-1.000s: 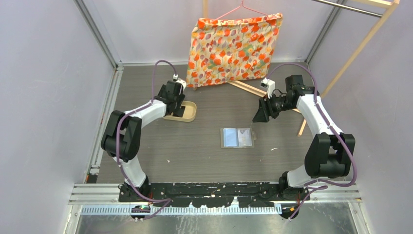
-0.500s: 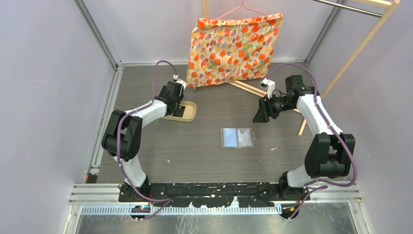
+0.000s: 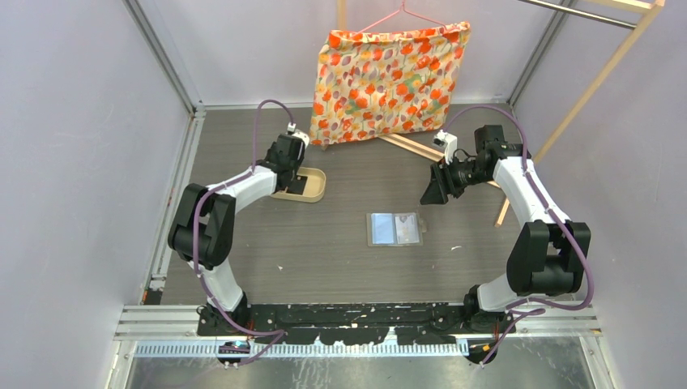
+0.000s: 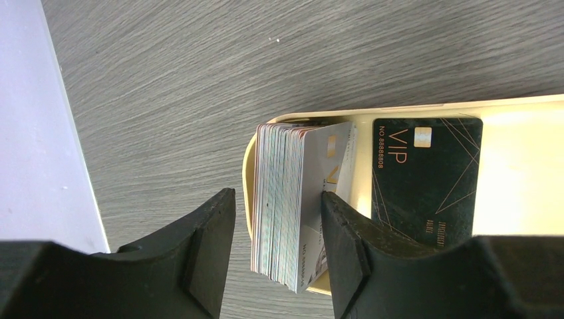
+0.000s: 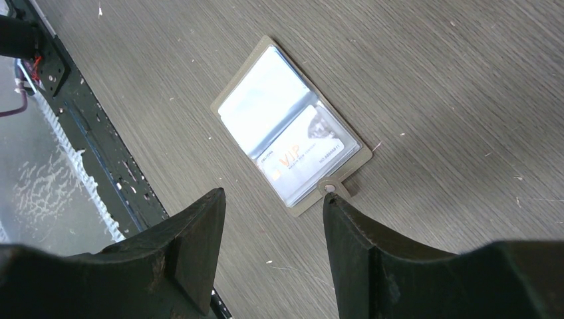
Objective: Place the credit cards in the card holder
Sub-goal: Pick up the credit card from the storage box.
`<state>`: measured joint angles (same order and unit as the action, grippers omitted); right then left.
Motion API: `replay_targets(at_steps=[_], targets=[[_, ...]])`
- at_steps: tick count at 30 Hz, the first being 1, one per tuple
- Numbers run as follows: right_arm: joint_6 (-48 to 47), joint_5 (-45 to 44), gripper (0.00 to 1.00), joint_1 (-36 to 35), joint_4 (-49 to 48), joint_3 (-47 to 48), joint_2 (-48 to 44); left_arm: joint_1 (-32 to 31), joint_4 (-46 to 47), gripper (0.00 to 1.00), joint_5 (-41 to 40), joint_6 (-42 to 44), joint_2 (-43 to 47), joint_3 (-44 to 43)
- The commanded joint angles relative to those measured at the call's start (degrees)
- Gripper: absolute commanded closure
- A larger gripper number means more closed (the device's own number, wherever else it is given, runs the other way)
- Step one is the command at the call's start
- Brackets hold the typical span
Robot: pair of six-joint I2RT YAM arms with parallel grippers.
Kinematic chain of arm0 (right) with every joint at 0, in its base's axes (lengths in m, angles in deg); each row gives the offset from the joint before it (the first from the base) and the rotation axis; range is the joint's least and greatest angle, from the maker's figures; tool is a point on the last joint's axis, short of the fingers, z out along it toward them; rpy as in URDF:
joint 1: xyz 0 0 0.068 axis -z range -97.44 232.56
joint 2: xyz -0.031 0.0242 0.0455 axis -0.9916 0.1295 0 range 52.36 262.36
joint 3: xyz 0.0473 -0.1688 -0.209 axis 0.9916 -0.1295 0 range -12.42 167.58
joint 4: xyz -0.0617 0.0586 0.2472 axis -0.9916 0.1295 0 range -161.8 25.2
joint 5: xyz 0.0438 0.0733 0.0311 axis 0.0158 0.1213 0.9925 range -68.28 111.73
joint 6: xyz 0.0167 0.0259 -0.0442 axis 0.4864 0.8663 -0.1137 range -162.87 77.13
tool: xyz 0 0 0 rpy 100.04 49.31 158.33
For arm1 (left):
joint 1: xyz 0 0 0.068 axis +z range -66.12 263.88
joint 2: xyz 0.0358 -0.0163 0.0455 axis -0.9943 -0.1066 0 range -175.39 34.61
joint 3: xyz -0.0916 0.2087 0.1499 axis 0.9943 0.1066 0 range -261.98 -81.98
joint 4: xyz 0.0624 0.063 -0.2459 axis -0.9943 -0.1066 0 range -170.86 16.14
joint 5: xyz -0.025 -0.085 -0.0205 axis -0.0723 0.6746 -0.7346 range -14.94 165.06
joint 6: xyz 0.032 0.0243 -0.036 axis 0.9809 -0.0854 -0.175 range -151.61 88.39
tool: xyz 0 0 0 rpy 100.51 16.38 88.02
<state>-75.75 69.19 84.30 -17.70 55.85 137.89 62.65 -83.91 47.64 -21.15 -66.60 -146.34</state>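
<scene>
A stack of credit cards (image 4: 292, 206) stands on edge at the end of the tan tray (image 4: 519, 199), and a black VIP card (image 4: 425, 179) lies flat beside it. My left gripper (image 4: 276, 206) is open and straddles the stack. Its right finger (image 4: 342, 232) is against the stack's face and its left finger (image 4: 209, 239) is apart from it. The grey card holder (image 3: 395, 228) lies open on the table, with a VIP card (image 5: 302, 156) in one clear pocket. My right gripper (image 5: 273, 203) is open and empty, raised above the table beyond the holder (image 5: 289, 123).
The tan tray (image 3: 316, 188) sits at the back left under my left gripper (image 3: 292, 177). A floral cloth (image 3: 389, 77) hangs on a hanger at the back. A wooden rack (image 3: 583, 89) leans at the right, near my right gripper (image 3: 433, 193). Walls close in left and right.
</scene>
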Motion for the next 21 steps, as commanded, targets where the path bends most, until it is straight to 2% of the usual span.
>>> replay_targets(at_steps=[1, 15, 21], targets=[[-1.0, 1.0, 0.4, 0.3, 0.5, 1.1, 0.1, 0.5, 2.0, 0.49, -1.5, -0.5, 2.9, -0.2], [-1.4, 1.1, 0.4, 0.3, 1.0, 1.3, 0.8, 0.3, 1.9, 0.54, -1.3, -0.7, 3.7, -0.2], [-1.5, 1.2, 0.4, 0.3, 1.2, 1.4, 1.1, 0.2, 1.7, 0.62, -1.2, -0.7, 3.5, -0.4]])
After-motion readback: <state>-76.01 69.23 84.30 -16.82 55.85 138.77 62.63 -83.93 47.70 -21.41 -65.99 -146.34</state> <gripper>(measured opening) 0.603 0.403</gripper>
